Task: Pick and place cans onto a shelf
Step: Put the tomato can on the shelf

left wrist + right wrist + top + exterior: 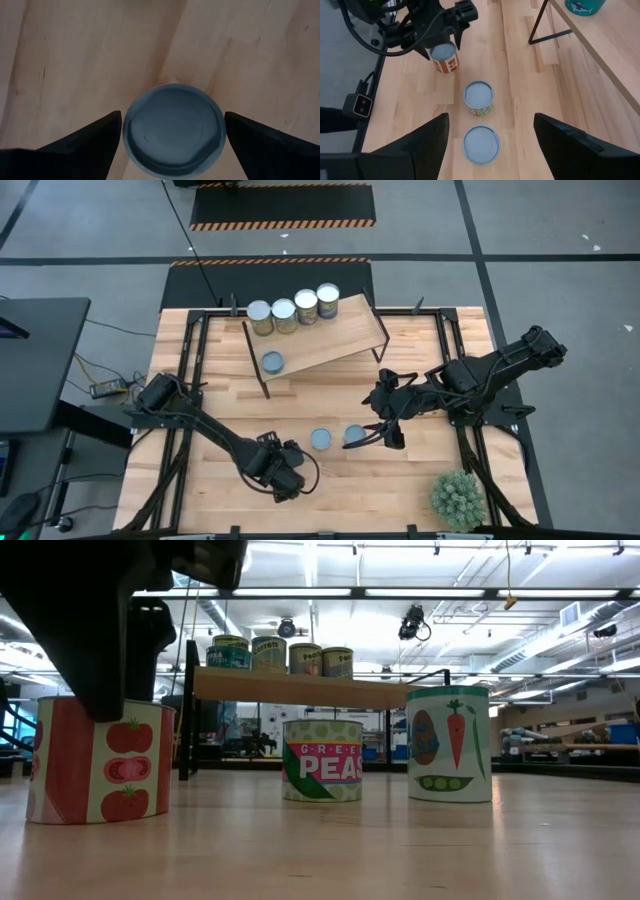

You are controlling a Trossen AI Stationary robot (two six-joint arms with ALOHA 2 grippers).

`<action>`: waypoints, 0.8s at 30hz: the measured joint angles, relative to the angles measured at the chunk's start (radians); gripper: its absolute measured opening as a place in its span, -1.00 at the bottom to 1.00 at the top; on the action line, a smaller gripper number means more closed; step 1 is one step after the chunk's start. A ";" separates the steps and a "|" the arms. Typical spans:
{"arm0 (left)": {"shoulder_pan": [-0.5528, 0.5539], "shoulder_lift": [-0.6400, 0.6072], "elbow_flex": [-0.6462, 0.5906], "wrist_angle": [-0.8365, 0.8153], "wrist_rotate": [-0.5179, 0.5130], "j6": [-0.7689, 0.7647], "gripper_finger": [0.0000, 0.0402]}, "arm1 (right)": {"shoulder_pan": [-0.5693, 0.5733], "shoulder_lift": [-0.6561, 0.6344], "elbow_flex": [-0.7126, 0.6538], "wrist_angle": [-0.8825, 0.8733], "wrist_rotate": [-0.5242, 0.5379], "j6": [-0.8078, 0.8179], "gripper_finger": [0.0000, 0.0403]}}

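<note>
Jaws of the left gripper (172, 132) straddle the tomato can (172, 131), spread wide, seemingly not touching it.

Left arm reaches to about seven o'clock on the table — left gripper (283, 477) pointing down, fingers (90, 145) spread wide. Right arm extends inward from three o'clock; right gripper (385, 438) near centre, fingers (420, 145) parted.

The wooden table (420, 480) carries the shelf (335, 340), three cans (322, 439), and a plant (458, 500).
</note>
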 joint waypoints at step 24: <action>0.062 0.043 0.002 0.025 0.177 0.053 0.44 | 0.000 -0.006 0.000 -0.009 -0.036 -0.028 0.47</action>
